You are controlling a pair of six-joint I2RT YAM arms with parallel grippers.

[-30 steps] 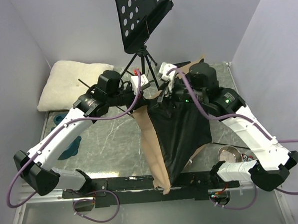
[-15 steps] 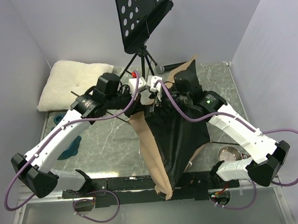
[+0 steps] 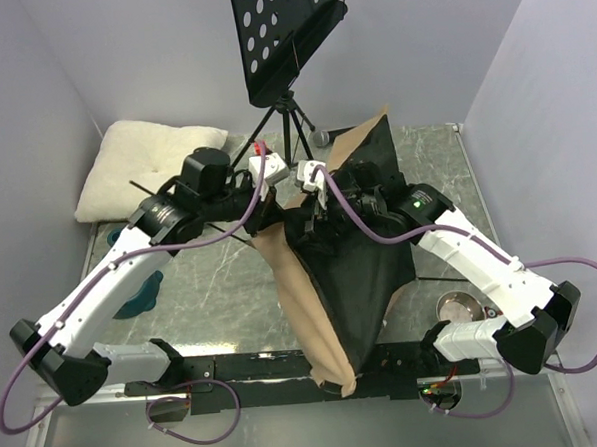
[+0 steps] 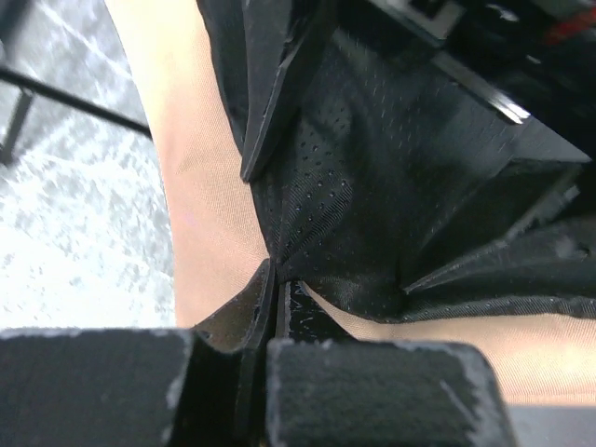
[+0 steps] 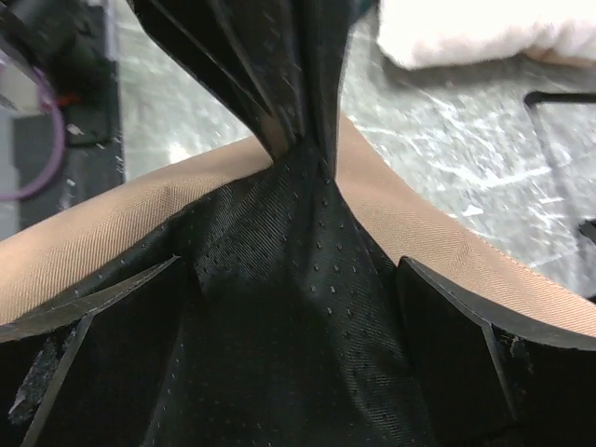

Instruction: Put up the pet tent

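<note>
**Limp tent, hung between two arms**

The pet tent (image 3: 351, 271) hangs over the middle of the counter (image 3: 211, 278), its lower tip trailing over the near edge. Our left jaws are pinched tight on a fold where tan cloth meets black lining. Our right jaws stand wide apart astride the lining. We judge the tent light and floppy, best held at its stiffer pole trim. The music stand (image 3: 291, 124) crowds just behind, and the pillow (image 3: 140, 167) lies well left, so leftward offers room.
</note>
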